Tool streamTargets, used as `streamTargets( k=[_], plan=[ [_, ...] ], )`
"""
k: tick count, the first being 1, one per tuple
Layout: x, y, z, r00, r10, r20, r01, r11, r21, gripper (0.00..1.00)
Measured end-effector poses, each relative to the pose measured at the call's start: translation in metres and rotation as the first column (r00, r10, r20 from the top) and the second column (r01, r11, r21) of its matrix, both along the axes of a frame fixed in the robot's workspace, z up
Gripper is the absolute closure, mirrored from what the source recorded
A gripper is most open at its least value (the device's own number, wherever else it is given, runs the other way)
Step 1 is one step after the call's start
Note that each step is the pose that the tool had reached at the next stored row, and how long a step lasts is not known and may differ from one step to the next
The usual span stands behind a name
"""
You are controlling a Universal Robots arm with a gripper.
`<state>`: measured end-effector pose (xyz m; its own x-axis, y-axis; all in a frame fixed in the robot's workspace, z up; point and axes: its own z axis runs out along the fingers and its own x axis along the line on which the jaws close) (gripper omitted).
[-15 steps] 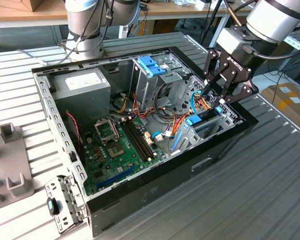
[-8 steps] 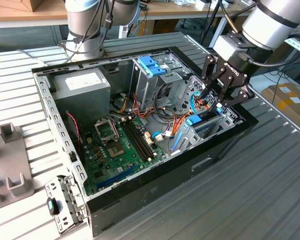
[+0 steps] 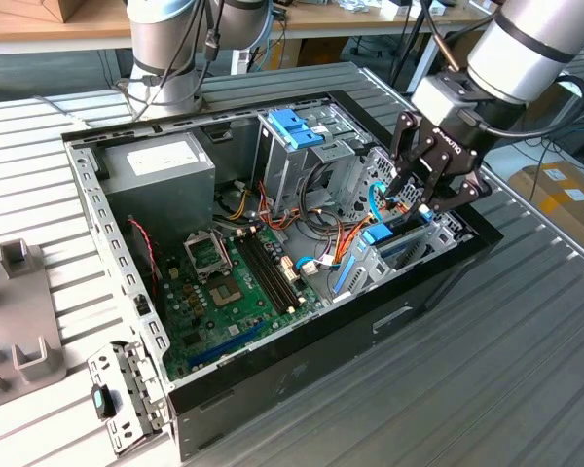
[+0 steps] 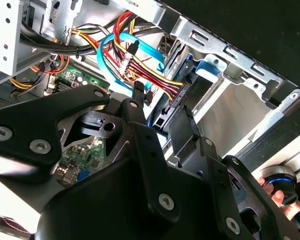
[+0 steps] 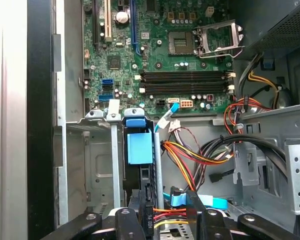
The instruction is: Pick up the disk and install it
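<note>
Open computer case flat on the slatted table, board up, so bays load from above. Gripper low over the drive cage at the exterior view's right, fingers narrowed on the disk seated edge-on in its slot. Dark slab, bright blue carrier, amid red-yellow wires.

**My arm and gripper, as built**

My arm is a thick silver-grey tube ringed by a black band, with black cables running alongside it. A second silver joint with a grey cap stands at my base. My gripper is matt black: flat linkage plates pinned by round silver screws, with small white lettering on one plate. In the second wrist view those plates overlap like hinged bars.
</note>
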<state>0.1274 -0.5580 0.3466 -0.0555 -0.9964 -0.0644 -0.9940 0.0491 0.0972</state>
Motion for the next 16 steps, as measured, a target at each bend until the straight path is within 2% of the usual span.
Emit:
streamTargets(
  k=[16],
  plan=[
    [0.0,0.0,-0.0017,1.0,0.0,0.0,0.0,1.0,0.0001,0.52]
  ],
)
